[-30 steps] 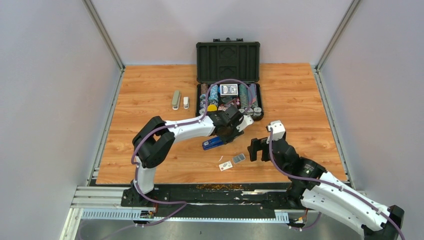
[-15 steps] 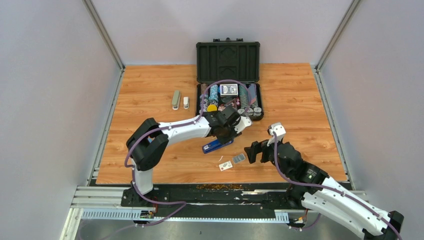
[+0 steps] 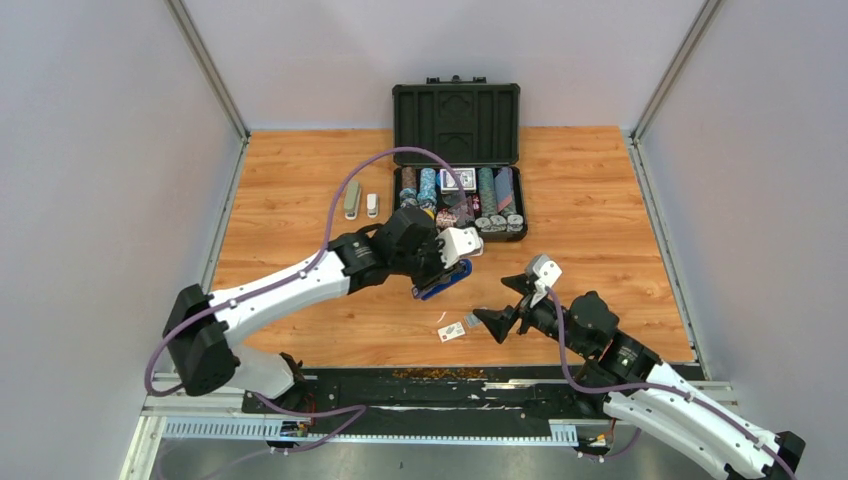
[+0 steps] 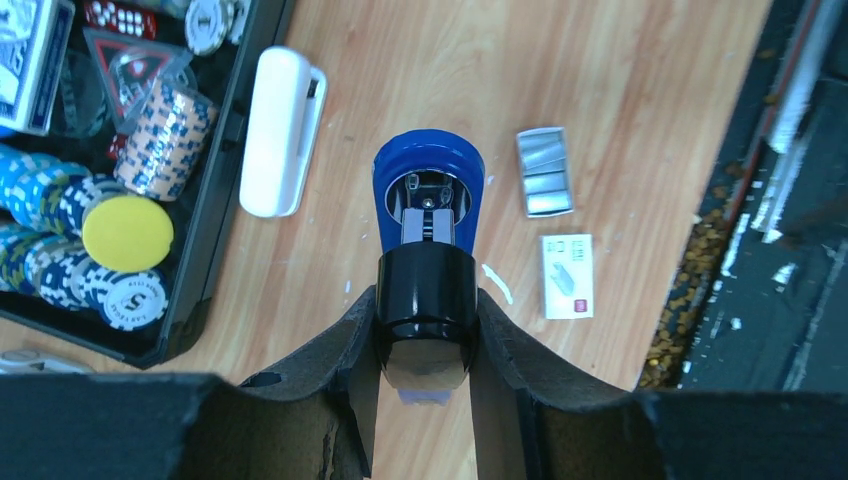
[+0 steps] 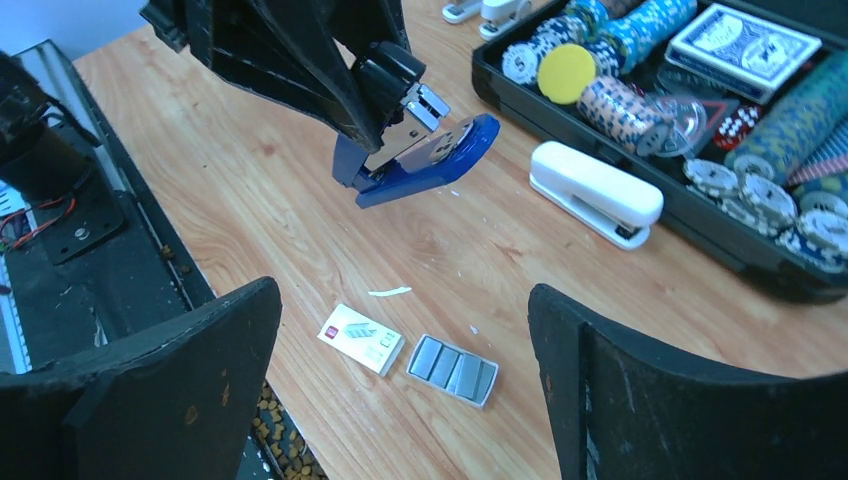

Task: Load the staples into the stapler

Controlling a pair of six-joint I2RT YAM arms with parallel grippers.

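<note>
Left jaws clamped on black rear end of tilted stapler; right jaws wide apart over table, staples lying flat beneath their gap.

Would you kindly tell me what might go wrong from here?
The left end effector holds the tilted stapler only by its black end, so it may pivot or slip. The staples lie beside the small white box, so the open right end effector might catch the box instead.
</note>
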